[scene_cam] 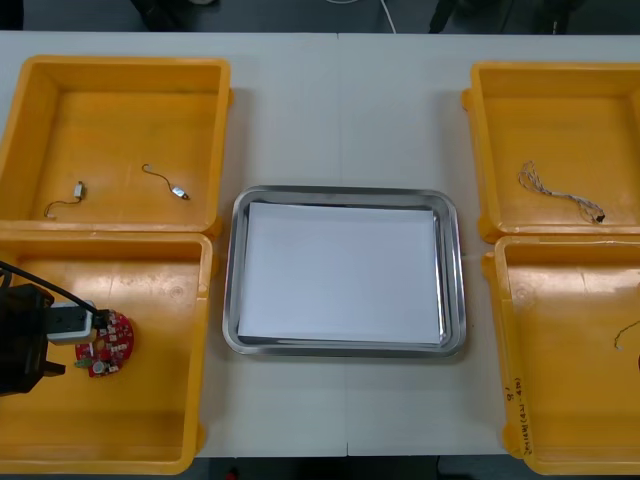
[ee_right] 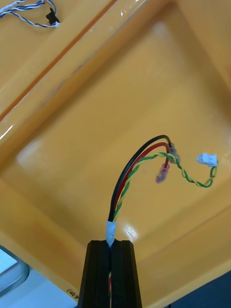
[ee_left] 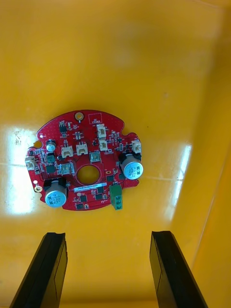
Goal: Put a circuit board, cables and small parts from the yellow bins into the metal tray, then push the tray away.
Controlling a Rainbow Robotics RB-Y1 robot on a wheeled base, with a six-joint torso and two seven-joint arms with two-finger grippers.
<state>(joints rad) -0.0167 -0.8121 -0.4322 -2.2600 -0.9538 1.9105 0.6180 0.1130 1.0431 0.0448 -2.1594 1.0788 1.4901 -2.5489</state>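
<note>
On your counter [scene_cam: 340, 100], the metal tray [scene_cam: 231, 290], white inside, sits between the yellow bins [scene_cam: 120, 62]. The round red circuit board [ee_left: 86, 161] lies in the near left bin, carrying white connectors [ee_left: 101, 129] and two silver capacitors [ee_left: 132, 169]; its print is too small to read. Your left gripper [ee_left: 108, 238] hovers over it, fingers spread. Your right gripper [ee_right: 110, 245] pinches a black, red and green-yellow cable bundle [ee_right: 139, 163] between its fingers over a right bin.
</note>
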